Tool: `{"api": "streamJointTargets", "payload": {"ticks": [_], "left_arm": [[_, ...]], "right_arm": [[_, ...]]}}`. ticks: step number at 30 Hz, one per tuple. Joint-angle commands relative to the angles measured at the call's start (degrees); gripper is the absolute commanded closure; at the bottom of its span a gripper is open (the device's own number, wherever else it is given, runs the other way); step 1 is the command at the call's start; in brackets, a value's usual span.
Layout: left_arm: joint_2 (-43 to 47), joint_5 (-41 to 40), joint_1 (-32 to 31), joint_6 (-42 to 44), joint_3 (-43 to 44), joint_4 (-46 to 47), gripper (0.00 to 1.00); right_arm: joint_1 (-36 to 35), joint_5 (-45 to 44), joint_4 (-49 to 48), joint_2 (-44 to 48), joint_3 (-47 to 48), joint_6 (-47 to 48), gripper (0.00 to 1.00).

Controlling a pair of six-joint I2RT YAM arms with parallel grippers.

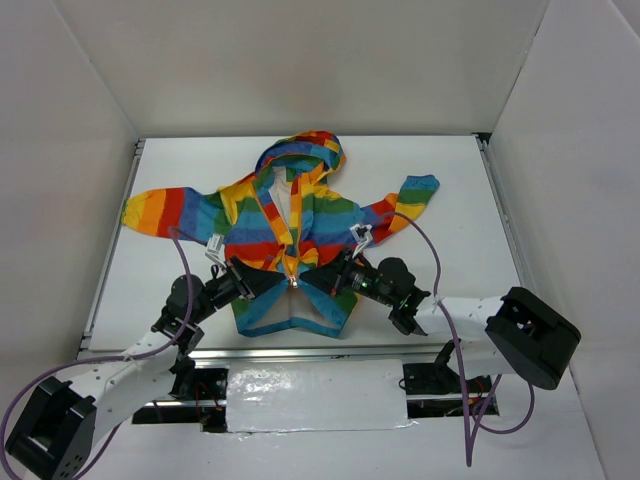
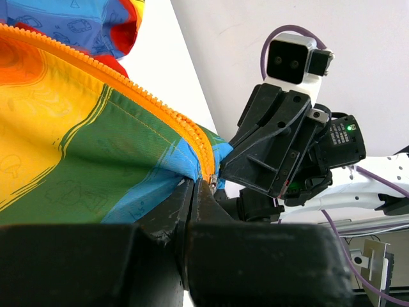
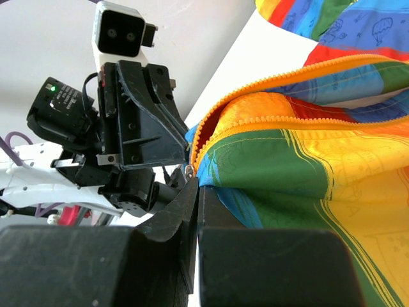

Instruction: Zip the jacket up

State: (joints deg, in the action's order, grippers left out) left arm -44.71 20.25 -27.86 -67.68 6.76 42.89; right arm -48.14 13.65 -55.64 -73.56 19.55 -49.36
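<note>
While pinching low on the orange zipper (image 1: 291,255), meeting nose to nose just above the hem (image 1: 290,322): left tool (image 1: 283,281) and right tool (image 1: 305,283), both clamped shut on the jacket (image 1: 255,225). Spread on the white table (image 1: 450,170), hood (image 1: 300,155) far, front hem held up toward the arm bases, sleeves (image 1: 165,210) flung out to either side.

Over to the left wrist: fingers (image 2: 172,211) squeezed together on the blue hem corner, with the slider (image 2: 208,183) right at their tips and the teeth (image 2: 128,88) running away uphill. Held there, most likely, to anchor the bottom and stop the fabric riding up.

Over to the right wrist: closed jaws at the very same spot, apparently nipping the slider's metal pull, though hard to say for certain. Two rows of teeth parting just above it, so barely started, by the look of things.

Next, as a guess: draw the slider toward the hood, hem kept pinned, both rows fed in straight. Worth watching for bunching or a snag at the split.
</note>
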Motion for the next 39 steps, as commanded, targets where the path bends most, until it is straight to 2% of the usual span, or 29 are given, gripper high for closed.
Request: {"api": "streamJointTargets", "payload": {"ticks": [1, 11, 19, 27, 39], "left_arm": [[-0.29, 1.37, -0.27, 0.44, 1.41, 4.04, 1.0], [-0.2, 1.46, -0.36, 0.53, 1.06, 4.65, 1.0], [-0.29, 6.11, -0.36, 2.99, 1.41, 6.32, 1.0], [-1.87, 11.91, -0.36, 7.47, 3.25, 2.64, 1.0], [0.24, 8.84, -0.36, 7.39, 2.2, -0.88, 1.0]], "right_arm": [[-0.38, -0.91, -1.84, 0.26, 3.03, 1.2, 1.0], [-0.46, -0.9, -0.79, -0.36, 4.44, 1.46, 1.0], [-0.38, 0.5, 0.53, -1.32, 4.62, 3.31, 1.0], [1.91, 8.23, -2.54, -1.67, 3.92, 5.85, 1.0], [4.98, 15.26, -15.9, -4.75, -0.56, 0.76, 1.0]]}}
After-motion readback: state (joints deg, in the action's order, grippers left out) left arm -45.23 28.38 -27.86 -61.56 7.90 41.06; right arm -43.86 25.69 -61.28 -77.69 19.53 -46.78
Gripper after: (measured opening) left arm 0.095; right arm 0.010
